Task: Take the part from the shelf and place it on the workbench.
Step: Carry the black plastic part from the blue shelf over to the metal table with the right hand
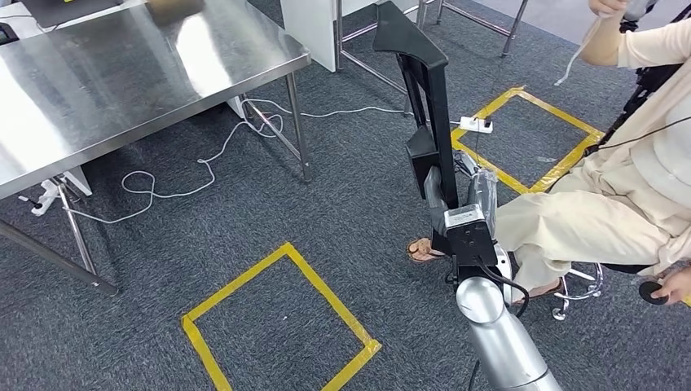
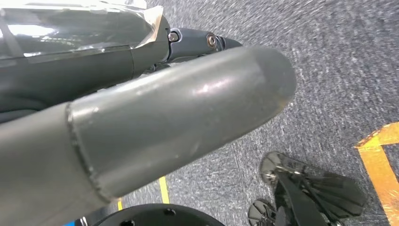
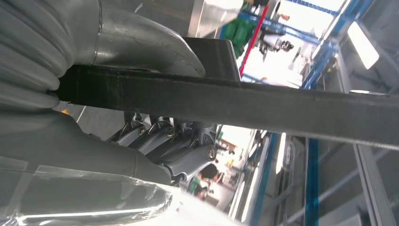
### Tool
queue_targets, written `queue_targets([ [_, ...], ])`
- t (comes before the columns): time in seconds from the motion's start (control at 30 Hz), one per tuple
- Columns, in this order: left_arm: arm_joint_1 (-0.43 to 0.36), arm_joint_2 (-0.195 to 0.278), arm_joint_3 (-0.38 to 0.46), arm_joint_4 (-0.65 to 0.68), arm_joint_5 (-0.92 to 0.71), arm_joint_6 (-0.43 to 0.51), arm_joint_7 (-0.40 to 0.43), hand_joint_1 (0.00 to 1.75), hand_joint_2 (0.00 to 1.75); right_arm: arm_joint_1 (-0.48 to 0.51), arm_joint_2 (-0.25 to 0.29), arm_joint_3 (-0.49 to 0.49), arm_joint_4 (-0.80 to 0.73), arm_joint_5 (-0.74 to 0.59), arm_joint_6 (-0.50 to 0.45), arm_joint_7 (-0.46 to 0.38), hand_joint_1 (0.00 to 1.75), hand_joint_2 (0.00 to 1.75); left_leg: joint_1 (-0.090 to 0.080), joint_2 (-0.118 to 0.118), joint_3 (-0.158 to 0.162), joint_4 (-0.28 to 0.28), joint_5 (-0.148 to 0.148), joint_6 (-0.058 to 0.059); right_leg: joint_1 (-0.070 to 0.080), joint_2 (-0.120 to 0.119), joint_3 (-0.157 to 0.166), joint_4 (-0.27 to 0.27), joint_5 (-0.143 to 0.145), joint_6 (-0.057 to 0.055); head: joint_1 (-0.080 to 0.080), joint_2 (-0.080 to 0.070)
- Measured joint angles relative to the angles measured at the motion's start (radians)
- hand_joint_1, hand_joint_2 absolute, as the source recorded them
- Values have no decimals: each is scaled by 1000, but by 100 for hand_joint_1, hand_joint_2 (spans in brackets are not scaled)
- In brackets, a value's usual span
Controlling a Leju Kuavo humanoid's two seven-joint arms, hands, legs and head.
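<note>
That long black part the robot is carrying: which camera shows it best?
The head view: the black part stands upright, seen nearly whole, gripped low down by the right hand, beside the steel workbench. The right wrist view shows a close stretch of it crossing the hand. The left wrist view shows carpet.

The workbench (image 1: 122, 73) runs off the frame at ten o'clock; the seated person (image 1: 619, 195) is cut off at three o'clock.
</note>
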Motion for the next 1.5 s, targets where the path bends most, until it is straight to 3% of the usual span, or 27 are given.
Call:
queue_targets([
  [0.03,0,0,0,0,0,0,0,0,0,1,0,0,0,0,0,0,175,175,1,1,-13,20,2,0,1,-10,1,0,-1,-2,0,0],
  [0.07,1,0,0,0,0,0,0,0,0,1,1,0,0,1,0,0,175,175,1,3,-7,2,22,3,2,-19,2,0,-3,-3,0,0],
  [0.17,-1,1,0,0,-1,0,0,0,0,-4,1,0,0,7,-1,2,175,175,-4,32,92,-190,111,20,9,-40,10,0,-9,-1,0,0],
  [0.23,-3,3,0,0,-2,0,-1,0,0,-9,1,0,0,8,-1,2,175,175,-14,48,126,-255,124,28,12,-51,12,-1,-13,7,1,0],
  [0.3,-4,5,0,0,-2,0,-2,0,0,-12,1,0,0,10,-2,0,175,175,-18,36,129,-264,122,34,14,-59,15,-4,-16,18,1,0],
  [0.37,-3,6,1,0,-2,-1,-6,0,0,-15,-2,1,0,7,-3,-12,175,175,-14,25,141,-280,130,44,15,-37,9,16,-28,25,2,0],
  [0.4,-4,6,2,0,-1,-3,-11,0,0,-17,-4,1,1,2,-4,-20,175,175,-11,20,148,-288,134,48,14,-17,-8,51,-45,24,3,0],
  [0.47,-6,6,5,0,4,-12,-26,0,0,-20,-9,1,5,-13,-5,-34,175,175,-10,8,151,-291,135,54,12,15,-77,180,-95,19,4,0],
  [0.53,-7,5,11,0,13,-24,-50,0,0,-19,-14,1,11,-22,-5,-39,175,175,-10,-7,152,-291,134,55,11,23,-137,274,-117,25,4,0],
  [0.57,-6,5,15,0,17,-31,-64,0,0,-19,-15,1,13,-24,-5,-40,175,175,-10,-14,153,-290,132,54,10,24,-139,266,-103,33,4,0],
  [0.63,-4,4,23,-1,27,-43,-94,0,0,-19,-18,1,15,-27,-7,-42,175,175,-9,-26,157,-287,128,49,7,24,-88,141,-39,53,4,0],
  [0.67,-3,5,26,-1,30,-50,-111,0,0,-18,-19,1,15,-27,-9,-44,175,175,-11,-31,158,-282,123,44,6,25,-57,72,-11,56,4,0],
  [0.73,-3,5,35,-1,39,-67,-144,0,0,-15,-19,1,15,-27,-13,-45,175,175,-16,-37,156,-274,115,40,3,27,-21,-4,19,47,4,0],
  [0.83,1,6,51,-1,60,-127,-213,0,0,-7,-19,-1,14,-27,-18,-47,175,175,-18,-36,156,-273,113,57,4,29,-18,-10,23,35,4,0],
  [0.93,3,6,63,-1,60,-181,-290,0,0,-1,-20,-4,13,-31,-14,-57,175,175,-17,-33,159,-279,114,59,7,31,-17,-10,22,32,4,0],
  [1.07,4,6,70,-1,66,-244,-344,0,0,-7,-24,-6,17,-47,7,-75,175,175,-17,-32,161,-283,114,52,9,31,-18,-10,21,24,4,0],
  [1.23,5,6,81,0,81,-289,-368,0,0,-25,-33,-6,30,-63,22,-86,175,175,-15,-32,162,-285,114,30,12,31,-18,-9,20,23,4,0],
  [1.5,6,6,102,0,93,-317,-385,0,0,-45,-51,-4,48,-99,35,-102,175,175,-21,-33,161,-282,112,30,8,31,-17,-11,20,24,4,0],
])
